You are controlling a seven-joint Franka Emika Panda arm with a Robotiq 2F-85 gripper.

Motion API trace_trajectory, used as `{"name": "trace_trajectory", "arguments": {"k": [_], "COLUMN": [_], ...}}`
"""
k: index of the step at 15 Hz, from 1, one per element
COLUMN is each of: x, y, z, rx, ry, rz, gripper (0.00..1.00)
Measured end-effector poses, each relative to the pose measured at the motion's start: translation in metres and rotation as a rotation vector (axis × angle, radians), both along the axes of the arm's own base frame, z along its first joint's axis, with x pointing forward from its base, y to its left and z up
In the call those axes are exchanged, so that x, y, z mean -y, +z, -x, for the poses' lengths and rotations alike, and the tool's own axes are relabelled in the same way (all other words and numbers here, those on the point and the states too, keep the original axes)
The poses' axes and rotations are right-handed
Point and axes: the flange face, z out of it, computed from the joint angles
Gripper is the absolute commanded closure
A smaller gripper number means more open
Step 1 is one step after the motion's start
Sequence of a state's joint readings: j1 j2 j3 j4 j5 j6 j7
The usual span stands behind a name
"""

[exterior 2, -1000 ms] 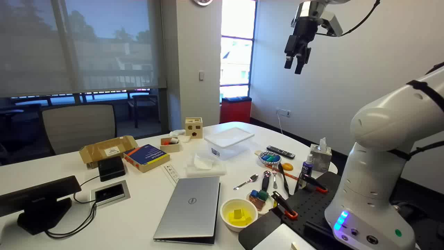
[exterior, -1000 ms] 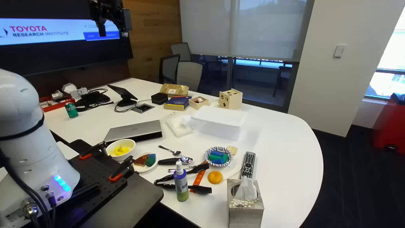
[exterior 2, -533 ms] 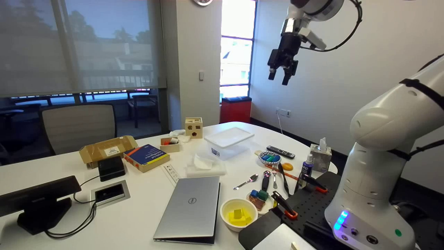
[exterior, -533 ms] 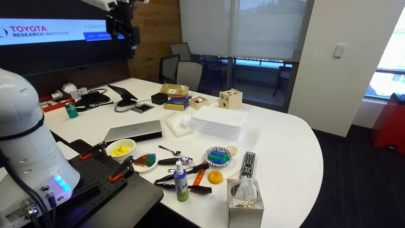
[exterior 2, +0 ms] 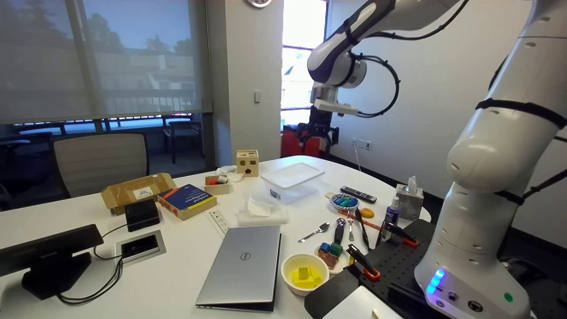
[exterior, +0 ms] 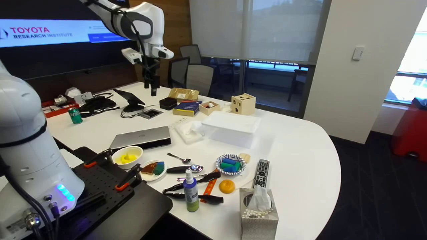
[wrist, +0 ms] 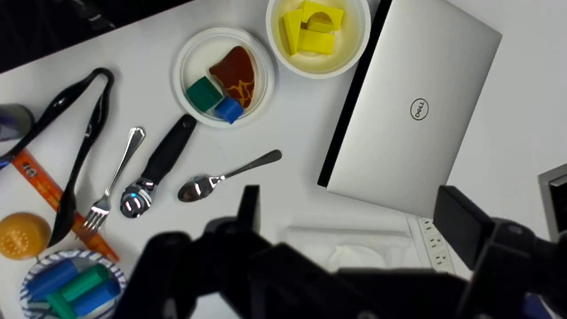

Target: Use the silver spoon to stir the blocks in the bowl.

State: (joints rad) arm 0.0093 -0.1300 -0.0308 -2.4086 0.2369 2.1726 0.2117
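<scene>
2 bowls (wrist: 76,254), 1 plate (wrist: 196,63) and 1 spoon (wrist: 203,185)
4 cylindrical blocks (wrist: 87,282) visible in the patterned bowl (exterior: 230,156); 4 yellow blocks (wrist: 316,42) visible in the white bowl (wrist: 315,73); 2 short blocks (wrist: 204,94) on the plate; 1 fork (wrist: 102,204); 1 scoop (wrist: 166,153); 1 pair of tongs (wrist: 94,122); 1 laptop (wrist: 409,110); 1 remote (exterior: 262,173); 1 bottle (exterior: 191,195)

A: Surfaces?
B: Wood panelling (exterior: 178,26), brown; pale wall (exterior: 350,90), small switch plate (exterior: 358,53) fixed upon it; dark floor (exterior: 370,186).
A: Glazing?
B: Broad window (exterior: 273,83), roller shade (exterior: 283,30) partly lowered, in both exterior views; narrow window (exterior 2: 303,17), very bright.
A: Furnishings?
B: White counter (exterior: 300,160), end rounded; chairs (exterior: 199,80), grey-backed, near the shaded window; wall screen (exterior: 60,43), lit, lettered "TOYOTA RESEARCH INSTITUTE"; outlet (exterior 2: 363,143), white cord (exterior 2: 357,157) attached.
</scene>
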Motion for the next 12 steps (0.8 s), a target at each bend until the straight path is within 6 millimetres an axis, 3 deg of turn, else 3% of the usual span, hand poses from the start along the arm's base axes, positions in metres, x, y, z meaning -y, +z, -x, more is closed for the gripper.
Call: {"name": "trace_trajectory", "arguments": {"k": [4, 7, 9, 12], "x": [-0.021, -0.028, -0.029, -0.025], "y": [-0.104, -0.174, -0.210, -0.244], "z": [-0.025, -0.027, -0.023, -0.014], "rx": [-0.046, -0.049, -0.051, -0.069], "ry": [-0.218, -0.381, -0.487, -0.622], "rz": [-0.005, -0.029, -0.028, -0.005], "gripper": [0.00, 0.00, 0.00, 0.00]}}
